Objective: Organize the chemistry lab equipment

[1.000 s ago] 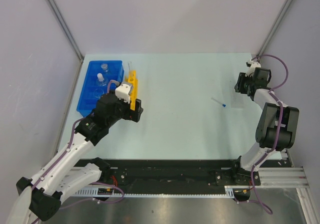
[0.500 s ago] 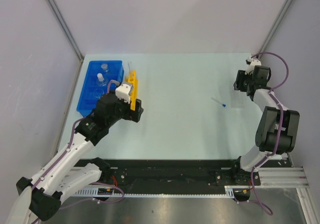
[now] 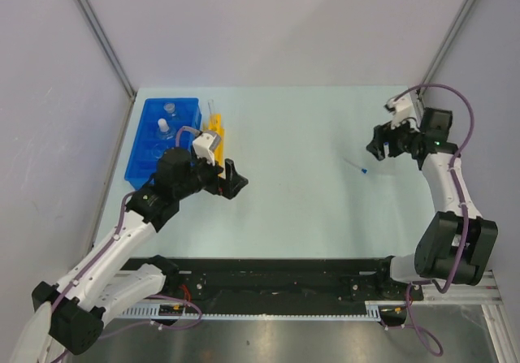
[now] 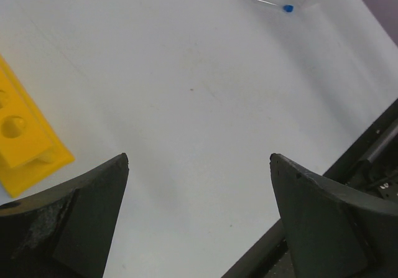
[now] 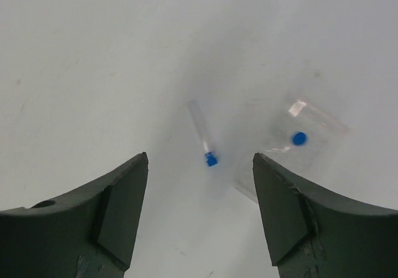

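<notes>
Right gripper (image 5: 199,157) fingers released, empty. Just past the tips, between them, a blue-tipped dropper (image 5: 203,140). Further out, beyond one finger, a clear flat slide (image 5: 317,135), plain only from this wrist. Left gripper (image 4: 199,160) fingers released too, empty. Yellow tube rack (image 4: 25,138) outside one finger. Beyond that, blue tray (image 3: 146,148) holding flasks (image 3: 170,108), shown only from overhead.

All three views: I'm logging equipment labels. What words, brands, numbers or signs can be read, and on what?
No readable text in any view.
Blue tray, yellow rack, dropper: no markings visible.
Clear slide: a pale patch at one corner, too blurred to tell whether it bears writing.
</notes>
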Controlling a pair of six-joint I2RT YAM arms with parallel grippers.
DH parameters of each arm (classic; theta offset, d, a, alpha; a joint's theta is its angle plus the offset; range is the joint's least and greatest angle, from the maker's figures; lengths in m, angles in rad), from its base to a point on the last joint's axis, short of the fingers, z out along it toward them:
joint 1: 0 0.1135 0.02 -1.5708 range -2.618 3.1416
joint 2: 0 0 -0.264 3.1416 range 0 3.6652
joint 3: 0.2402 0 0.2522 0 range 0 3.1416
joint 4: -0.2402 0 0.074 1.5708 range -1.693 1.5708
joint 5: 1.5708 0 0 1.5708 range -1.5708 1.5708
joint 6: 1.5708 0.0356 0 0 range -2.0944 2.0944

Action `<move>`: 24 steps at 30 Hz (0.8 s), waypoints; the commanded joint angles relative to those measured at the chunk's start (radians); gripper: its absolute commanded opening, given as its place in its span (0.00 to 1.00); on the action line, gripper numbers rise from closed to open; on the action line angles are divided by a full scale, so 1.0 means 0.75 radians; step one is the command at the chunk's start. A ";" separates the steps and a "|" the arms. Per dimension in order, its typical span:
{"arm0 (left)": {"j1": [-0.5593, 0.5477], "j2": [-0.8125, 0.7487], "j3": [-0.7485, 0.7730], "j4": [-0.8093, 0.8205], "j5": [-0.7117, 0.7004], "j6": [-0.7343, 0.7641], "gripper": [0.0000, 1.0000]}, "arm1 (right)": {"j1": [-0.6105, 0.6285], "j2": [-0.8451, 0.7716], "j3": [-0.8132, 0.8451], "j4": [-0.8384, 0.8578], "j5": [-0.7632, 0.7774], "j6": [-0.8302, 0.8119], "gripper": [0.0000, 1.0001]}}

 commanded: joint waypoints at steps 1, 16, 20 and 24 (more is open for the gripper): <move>0.010 0.003 -0.028 0.092 0.209 -0.101 1.00 | 0.261 0.013 0.042 -0.394 -0.053 -0.447 0.73; 0.008 -0.095 -0.380 0.421 0.416 -0.453 1.00 | 0.455 0.557 0.365 -0.452 0.395 -0.298 0.67; 0.008 -0.070 -0.388 0.425 0.440 -0.449 1.00 | 0.426 0.662 0.430 -0.487 0.395 -0.284 0.59; 0.008 -0.054 -0.398 0.474 0.459 -0.449 1.00 | 0.383 0.713 0.461 -0.516 0.391 -0.279 0.53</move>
